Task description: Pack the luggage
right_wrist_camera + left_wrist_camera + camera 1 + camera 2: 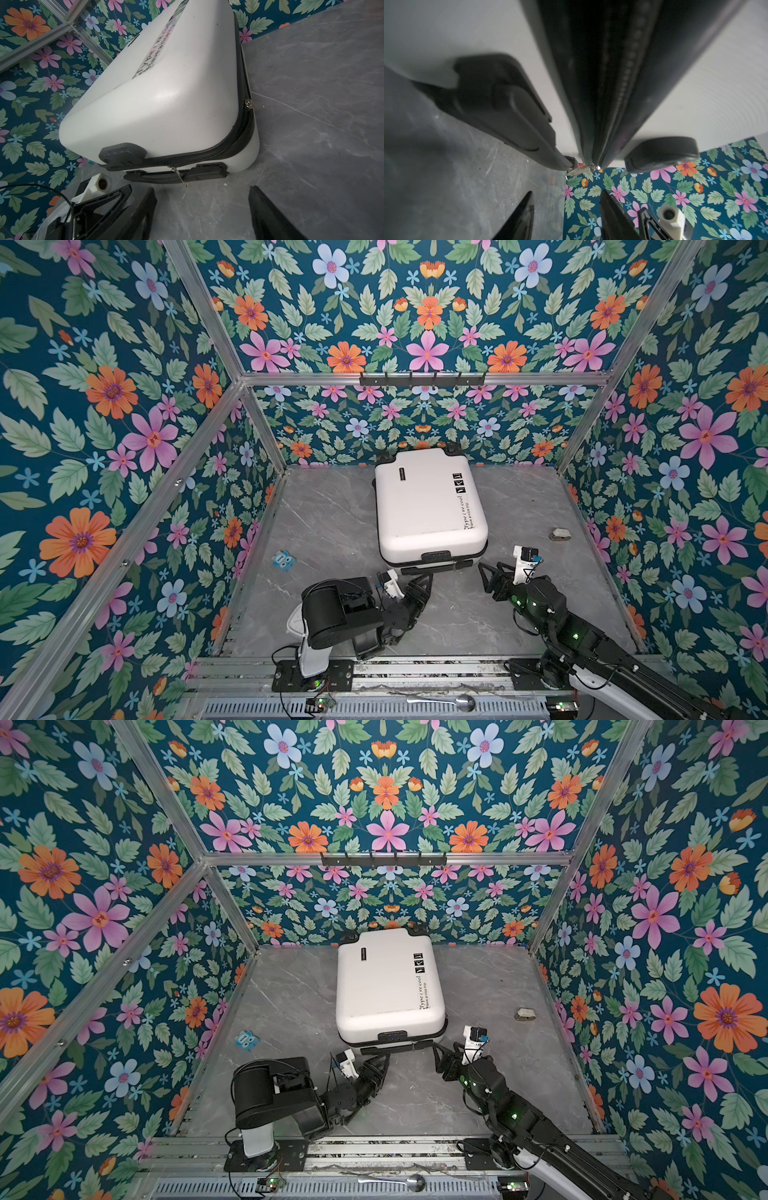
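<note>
Left end effector (566, 192) part-open, right end effector (202, 188) wider, seemingly empty

left gripper (566, 209) low, jaws parted, right gripper (202, 204) low, jaws spread

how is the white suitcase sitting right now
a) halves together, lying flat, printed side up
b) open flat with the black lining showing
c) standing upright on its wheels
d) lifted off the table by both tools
A: in both top views the luggage lies flat on the table with its white halves together, the printed shell facing up and no lining showing.
</note>
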Available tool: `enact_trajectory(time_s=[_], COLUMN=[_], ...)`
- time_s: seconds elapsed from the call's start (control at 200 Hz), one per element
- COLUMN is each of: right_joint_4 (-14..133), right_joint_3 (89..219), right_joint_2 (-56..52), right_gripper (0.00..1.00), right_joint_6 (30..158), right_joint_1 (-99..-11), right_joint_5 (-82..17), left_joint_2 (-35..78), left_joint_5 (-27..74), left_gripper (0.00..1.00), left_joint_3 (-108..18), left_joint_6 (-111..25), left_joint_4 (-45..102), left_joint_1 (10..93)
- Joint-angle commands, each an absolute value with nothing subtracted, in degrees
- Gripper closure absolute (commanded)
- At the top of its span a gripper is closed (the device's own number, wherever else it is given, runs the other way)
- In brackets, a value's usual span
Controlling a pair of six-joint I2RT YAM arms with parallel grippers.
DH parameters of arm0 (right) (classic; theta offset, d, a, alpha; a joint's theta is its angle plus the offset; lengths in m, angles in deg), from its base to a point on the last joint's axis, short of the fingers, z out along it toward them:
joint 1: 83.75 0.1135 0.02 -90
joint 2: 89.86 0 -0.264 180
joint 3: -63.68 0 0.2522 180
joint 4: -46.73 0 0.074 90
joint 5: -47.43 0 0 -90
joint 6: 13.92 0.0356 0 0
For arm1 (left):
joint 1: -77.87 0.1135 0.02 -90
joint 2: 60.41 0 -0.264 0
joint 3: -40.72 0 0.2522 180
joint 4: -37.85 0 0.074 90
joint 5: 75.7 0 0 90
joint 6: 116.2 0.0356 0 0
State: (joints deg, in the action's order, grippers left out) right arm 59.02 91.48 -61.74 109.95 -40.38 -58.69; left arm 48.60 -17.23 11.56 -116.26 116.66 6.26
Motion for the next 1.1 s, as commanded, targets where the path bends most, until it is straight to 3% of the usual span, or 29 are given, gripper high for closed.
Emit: enact_trajectory(time_s=[0.0, 0.575, 1.095], right_joint_4=[57.38, 52.38, 51.45], right_joint_3=[91.06, 91.59, 90.18], right_joint_2=[-60.55, -50.53, -50.18], right_gripper=[0.28, 0.29, 0.38], right_joint_6=[108.75, 110.84, 112.25], right_joint_1=[-40.34, -40.33, -40.32], right_joint_5=[-59.06, -56.22, -55.31], left_joint_2=[49.24, 51.38, 52.31], left_joint_5=[-18.84, -14.85, -13.01], left_gripper=[0.47, 0.42, 0.5], left_joint_3=[11.61, 10.2, 9.66], left_joint_6=[-117.71, -118.44, -119.99], left_joint_4=[120.24, 120.41, 120.37], left_joint_1=[6.29, 10.71, 12.85])
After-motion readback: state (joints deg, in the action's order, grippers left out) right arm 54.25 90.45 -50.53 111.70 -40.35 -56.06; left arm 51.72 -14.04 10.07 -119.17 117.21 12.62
